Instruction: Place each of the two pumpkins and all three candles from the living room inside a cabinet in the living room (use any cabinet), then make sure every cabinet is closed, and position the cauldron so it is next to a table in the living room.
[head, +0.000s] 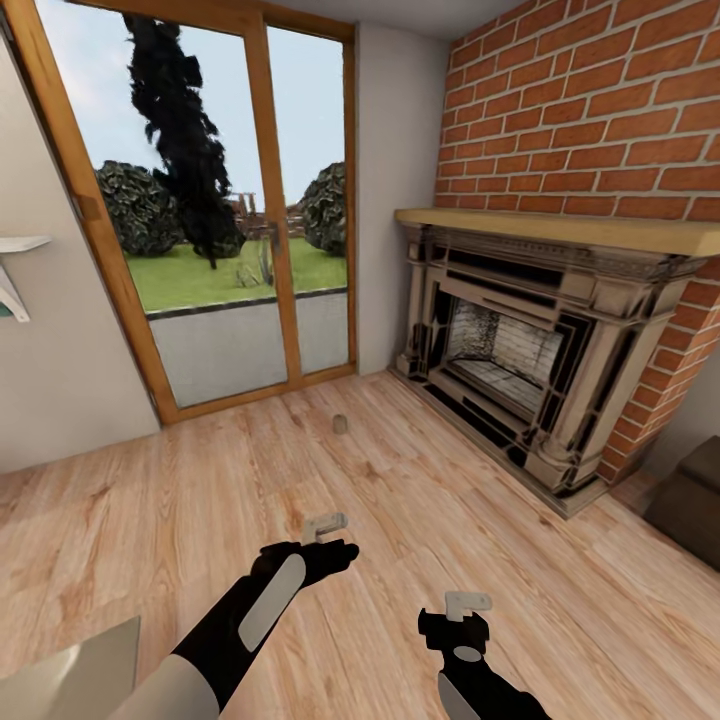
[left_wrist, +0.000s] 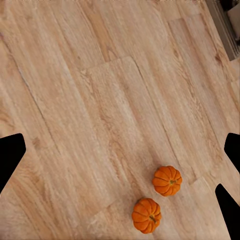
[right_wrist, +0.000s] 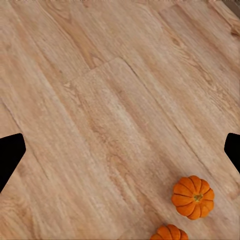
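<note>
Both pincers (head: 330, 540) (head: 465, 615) open, floorward.

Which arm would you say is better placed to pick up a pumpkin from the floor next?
Probably the left. Both pumpkins sit whole on the wooden floor in the left wrist view, while one is cut off in the right wrist view. Both grippers look open and empty.

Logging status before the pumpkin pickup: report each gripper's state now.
Left gripper: open, holding nothing; fingers spread wide over the floor, both pumpkins lying on it.
Right gripper: open, holding nothing.
</note>
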